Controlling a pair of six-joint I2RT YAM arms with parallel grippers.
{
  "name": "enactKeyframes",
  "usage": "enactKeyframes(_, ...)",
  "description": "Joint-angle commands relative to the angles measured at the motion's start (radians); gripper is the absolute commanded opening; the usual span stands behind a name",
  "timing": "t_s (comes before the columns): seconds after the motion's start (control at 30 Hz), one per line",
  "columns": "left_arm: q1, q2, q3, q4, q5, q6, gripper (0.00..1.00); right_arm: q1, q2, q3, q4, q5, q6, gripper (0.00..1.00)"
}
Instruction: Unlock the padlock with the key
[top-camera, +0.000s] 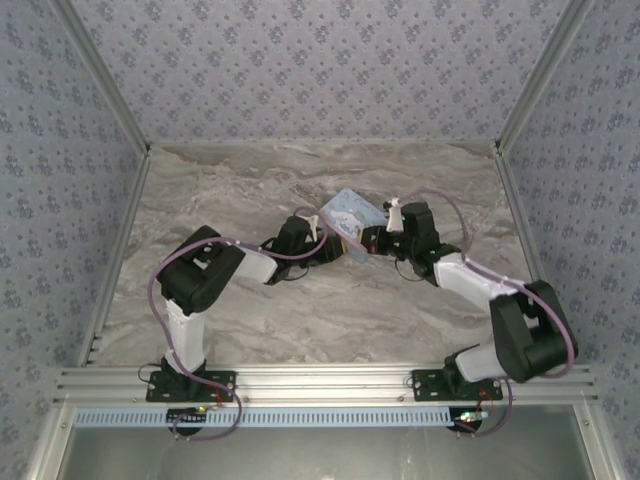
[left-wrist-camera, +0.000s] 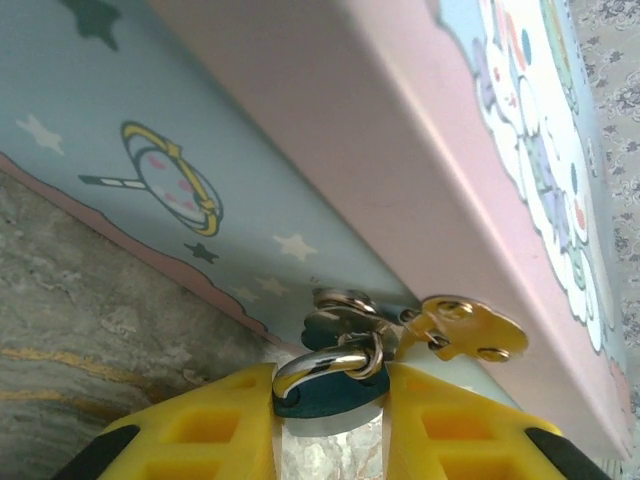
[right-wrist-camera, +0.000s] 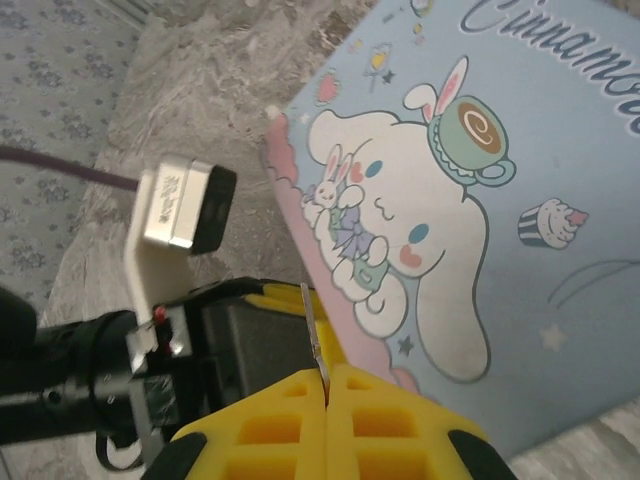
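The tiny teal padlock (left-wrist-camera: 335, 395) hangs from the gold hasp (left-wrist-camera: 465, 330) of the tin box; its silvery shackle (left-wrist-camera: 320, 362) passes through a small ring. My left gripper (left-wrist-camera: 330, 415) is partly open, with the padlock's body between its yellow fingers (left-wrist-camera: 200, 435). The key (right-wrist-camera: 314, 335) is a thin metal sliver sticking up out of my right gripper (right-wrist-camera: 327, 385), which is shut on it. Its tip points toward the left gripper's yellow fingers (right-wrist-camera: 275, 298) at the box's edge. In the top view both grippers, left (top-camera: 318, 240) and right (top-camera: 372, 240), meet at the near end of the box.
The pale blue cartoon-printed tin box (top-camera: 352, 216) (right-wrist-camera: 480, 200) is turned at an angle, lying flat at the middle of the marble table (top-camera: 250, 180). The left wrist's camera housing (right-wrist-camera: 175, 205) and cable sit close to the right gripper. Patterned walls enclose the table.
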Motion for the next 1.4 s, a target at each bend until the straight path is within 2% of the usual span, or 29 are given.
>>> enactKeyframes(0.0, -0.019, -0.074, 0.028, -0.032, -0.012, -0.01, 0.26, 0.012, -0.094, -0.074, -0.08, 0.033, -0.125, 0.0)
enactKeyframes(0.13, -0.035, -0.109, 0.033, -0.062, -0.024, -0.041, 0.26, 0.04, -0.198, -0.182, -0.084, 0.058, -0.19, 0.0)
enactKeyframes(0.33, -0.061, -0.131, 0.057, -0.084, -0.03, -0.087, 0.26, 0.093, -0.284, -0.342, 0.041, 0.113, -0.209, 0.0)
enactKeyframes(0.73, -0.087, -0.126, 0.078, -0.085, -0.025, -0.13, 0.26, 0.167, -0.153, -0.334, 0.156, 0.26, -0.295, 0.0)
enactKeyframes(0.9, -0.091, -0.126, 0.089, -0.11, -0.022, -0.142, 0.25, 0.173, -0.11, -0.33, 0.229, 0.285, -0.339, 0.0)
enactKeyframes(1.37, -0.092, -0.125, 0.093, -0.12, -0.013, -0.165, 0.24, 0.174, -0.004, -0.276, 0.276, 0.284, -0.385, 0.0)
